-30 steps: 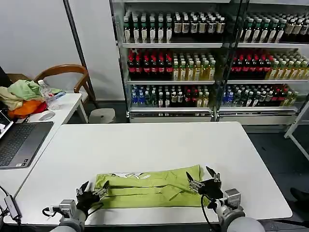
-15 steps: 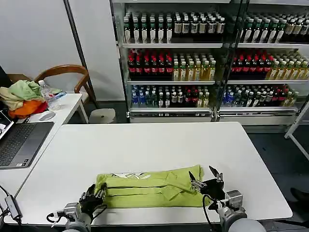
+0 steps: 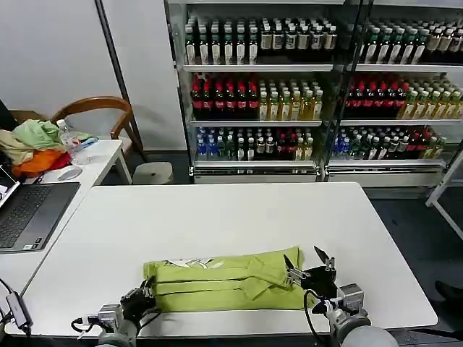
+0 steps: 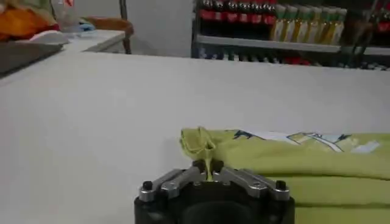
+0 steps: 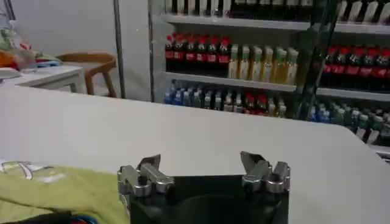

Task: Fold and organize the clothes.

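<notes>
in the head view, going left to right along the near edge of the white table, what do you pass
left tool shut on the shirt's left end → lime t-shirt folded into a long strip → right tool, open at the shirt's right end → bare white table

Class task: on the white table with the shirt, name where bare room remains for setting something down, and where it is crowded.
Free: the table from the T-shirt to the far edge, plus both ends. Crowded: the near edge, where the left gripper pinches the shirt and the right gripper stands open.
</notes>
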{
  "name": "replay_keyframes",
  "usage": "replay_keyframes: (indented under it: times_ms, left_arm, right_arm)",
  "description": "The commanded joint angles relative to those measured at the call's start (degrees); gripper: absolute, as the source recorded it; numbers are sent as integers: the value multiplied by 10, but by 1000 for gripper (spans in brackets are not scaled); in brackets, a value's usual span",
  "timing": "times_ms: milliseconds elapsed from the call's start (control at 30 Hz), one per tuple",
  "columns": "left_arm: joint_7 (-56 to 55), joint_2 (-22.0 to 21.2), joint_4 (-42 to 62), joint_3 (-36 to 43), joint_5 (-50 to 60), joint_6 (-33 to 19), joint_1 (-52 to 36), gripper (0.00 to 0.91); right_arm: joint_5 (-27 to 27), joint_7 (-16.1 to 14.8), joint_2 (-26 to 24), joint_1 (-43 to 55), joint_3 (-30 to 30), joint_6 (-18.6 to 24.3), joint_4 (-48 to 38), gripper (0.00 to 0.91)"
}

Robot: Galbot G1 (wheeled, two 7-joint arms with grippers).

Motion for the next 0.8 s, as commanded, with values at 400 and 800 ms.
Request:
replay_keyframes:
  times_ms: [400,800]
  left_arm:
    - [58,56,7,-291,76,80,47,40]
    - [72,12,-111,-132,74,76,15,40]
  right_arm:
    - [-5,-1,1,10,-2,2,-10,907]
    - [-12,-2,2,0,11,2,-7,907]
